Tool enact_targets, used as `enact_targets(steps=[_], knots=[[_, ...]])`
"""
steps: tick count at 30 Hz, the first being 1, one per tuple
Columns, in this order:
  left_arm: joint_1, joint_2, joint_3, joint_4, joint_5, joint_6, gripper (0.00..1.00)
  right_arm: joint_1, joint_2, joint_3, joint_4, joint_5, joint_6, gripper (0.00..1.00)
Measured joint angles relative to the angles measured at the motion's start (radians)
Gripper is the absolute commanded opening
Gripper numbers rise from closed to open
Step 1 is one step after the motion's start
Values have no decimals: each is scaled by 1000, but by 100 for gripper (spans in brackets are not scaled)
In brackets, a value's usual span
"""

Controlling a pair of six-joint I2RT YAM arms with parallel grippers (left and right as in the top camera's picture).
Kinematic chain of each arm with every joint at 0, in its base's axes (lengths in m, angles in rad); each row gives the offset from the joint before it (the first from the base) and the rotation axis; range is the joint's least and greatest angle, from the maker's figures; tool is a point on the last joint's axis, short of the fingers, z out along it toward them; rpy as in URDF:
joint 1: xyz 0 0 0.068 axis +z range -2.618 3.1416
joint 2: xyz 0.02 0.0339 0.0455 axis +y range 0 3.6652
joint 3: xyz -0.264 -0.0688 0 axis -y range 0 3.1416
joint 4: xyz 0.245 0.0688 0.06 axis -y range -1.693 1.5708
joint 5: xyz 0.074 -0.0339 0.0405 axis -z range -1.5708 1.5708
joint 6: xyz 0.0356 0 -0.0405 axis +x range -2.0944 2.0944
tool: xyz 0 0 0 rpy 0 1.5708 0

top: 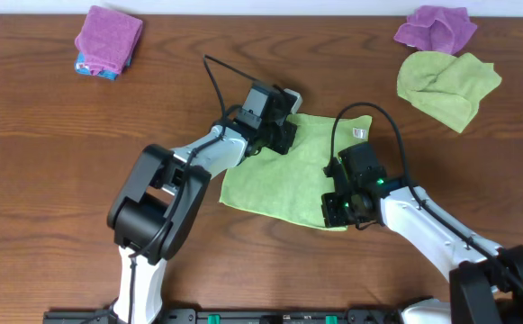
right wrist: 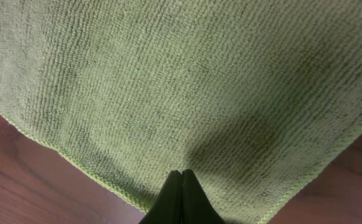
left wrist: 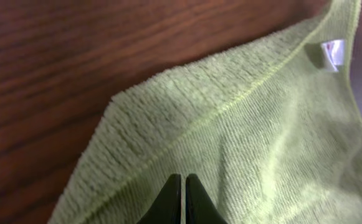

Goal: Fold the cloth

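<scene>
dark brown wood-grain table (top: 54,135), matte finish. a lime-green square microfibre cloth (top: 284,175) lies spread flat at its centre: looped pile, stitched hem, small white tag (left wrist: 331,53) at the far right corner. left gripper (left wrist: 182,182) sits at the far left corner, jaws pressed together. right gripper (right wrist: 181,177) sits at the near right corner, jaws likewise together, and the fabric puckers slightly at its tips.

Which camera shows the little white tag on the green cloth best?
The left wrist view: the tag is close and clear at the corner of the cloth. Overhead it is a tiny speck. Right wrist shows only cloth and table.
</scene>
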Motion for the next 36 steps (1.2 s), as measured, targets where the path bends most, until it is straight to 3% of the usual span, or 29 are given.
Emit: enact_targets(steps=[17, 36], knots=[[0, 47, 0, 67, -23, -1, 6, 1, 19, -3, 4, 0, 0, 2], [-3, 93, 0, 258, -123, -5, 6, 78, 51, -7, 10, 35, 0, 2]])
